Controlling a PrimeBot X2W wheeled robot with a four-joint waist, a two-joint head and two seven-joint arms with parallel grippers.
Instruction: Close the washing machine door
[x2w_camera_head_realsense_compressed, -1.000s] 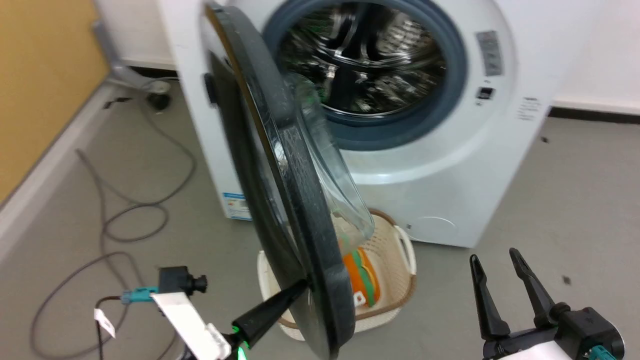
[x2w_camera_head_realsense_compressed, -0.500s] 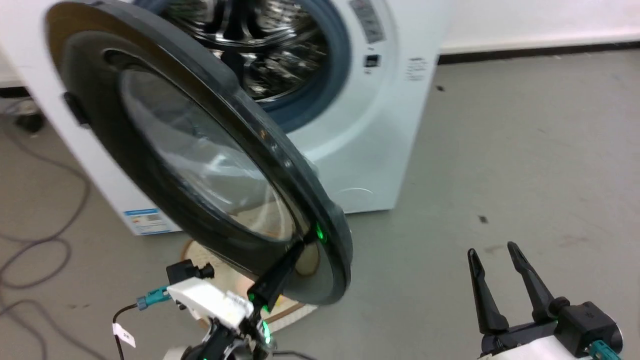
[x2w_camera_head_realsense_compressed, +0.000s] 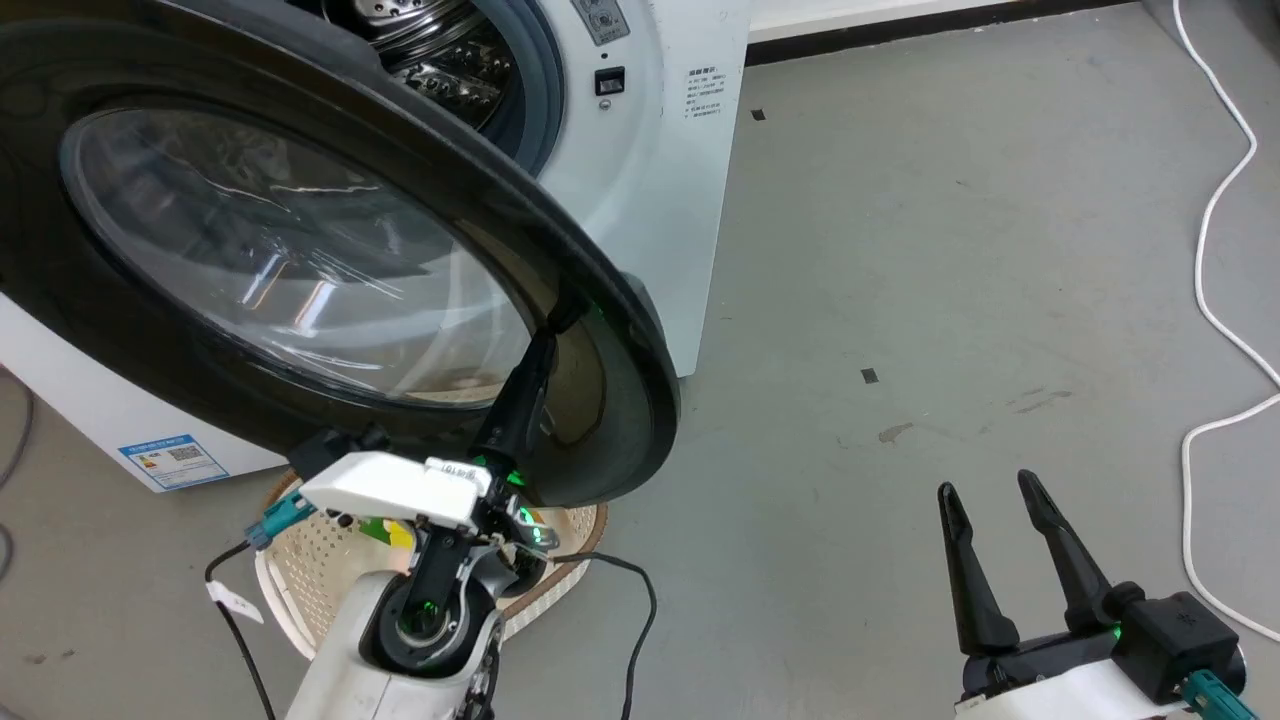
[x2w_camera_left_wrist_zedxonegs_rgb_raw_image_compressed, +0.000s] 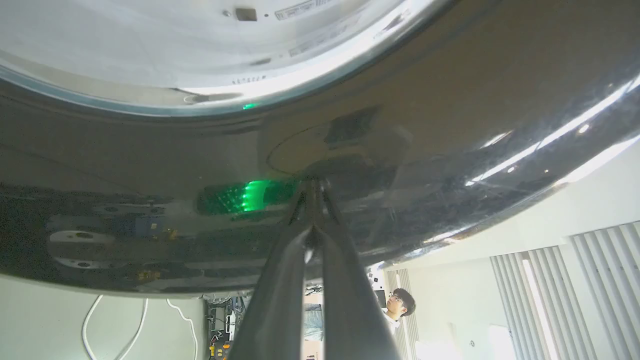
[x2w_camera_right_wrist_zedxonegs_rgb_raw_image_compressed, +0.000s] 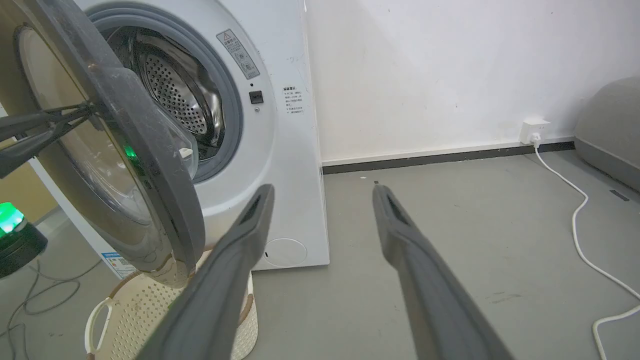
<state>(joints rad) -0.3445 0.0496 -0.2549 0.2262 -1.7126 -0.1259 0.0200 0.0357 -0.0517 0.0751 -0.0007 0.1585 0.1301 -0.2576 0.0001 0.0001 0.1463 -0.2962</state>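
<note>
**Closing push, door ajar.** The washing machine (x2w_camera_head_realsense_compressed: 650, 200) stands beyond and to the left of the right end effector (x2w_camera_head_realsense_compressed: 988, 487). That end effector's fingers are spread apart, hold nothing, and hover well above the floor (x2w_camera_head_realsense_compressed: 900, 250). The washing machine door (x2w_camera_head_realsense_compressed: 300, 260) hangs part-way swung, short of the drum opening, directly ahead of the left end effector (x2w_camera_head_realsense_compressed: 556, 330). Its fingers are clenched together, tips against the door's outer face near the free edge. A perforated basket (x2w_camera_head_realsense_compressed: 300, 590) lies beneath that wrist.

We judge the step in hand to be the push-to. The next move calls for a steady press along the hinge arc until the left fingers open, without the tips skating off the glossy rim.

The right wrist view gives the gap between door and gasket (x2w_camera_right_wrist_zedxonegs_rgb_raw_image_compressed: 234, 120) edge-on. The left wrist view gives the contact itself, and a person (x2w_camera_left_wrist_zedxonegs_rgb_raw_image_compressed: 397, 302) past the door's edge.
</note>
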